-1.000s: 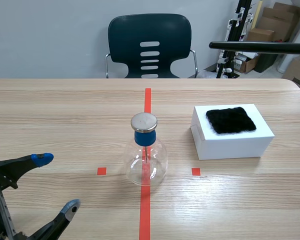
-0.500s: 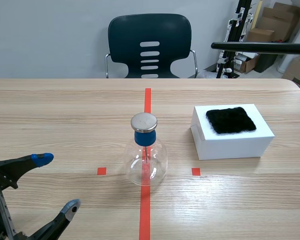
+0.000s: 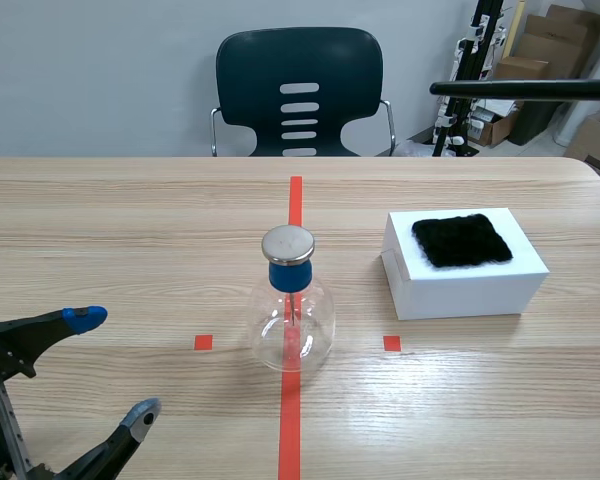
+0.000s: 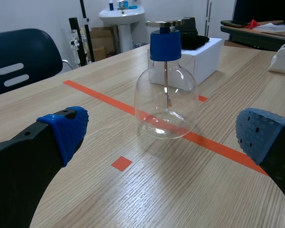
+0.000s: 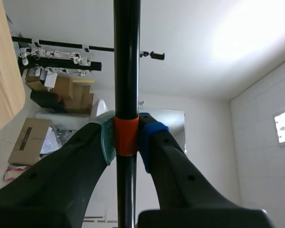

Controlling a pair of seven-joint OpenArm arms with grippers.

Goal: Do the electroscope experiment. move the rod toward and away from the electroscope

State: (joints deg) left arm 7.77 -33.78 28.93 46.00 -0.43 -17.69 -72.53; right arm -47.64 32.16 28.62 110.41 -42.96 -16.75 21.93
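The electroscope is a clear glass flask with a blue stopper and a flat metal disc on top, standing on the red tape line at mid-table; it also shows ahead of my left gripper as the flask. My left gripper rests low at the near left, open, with nothing between its blue pads. A long black rod hangs level, high at the scene's upper right, well away from the flask. My right gripper is shut on the rod at its orange band.
A white box with a black fur pad on top stands right of the flask. A dark chair sits behind the table's far edge. Cardboard boxes and a stand are in the back right corner.
The rod's tip has drawn back slightly to the right, away from the flask. The left arm has not moved.
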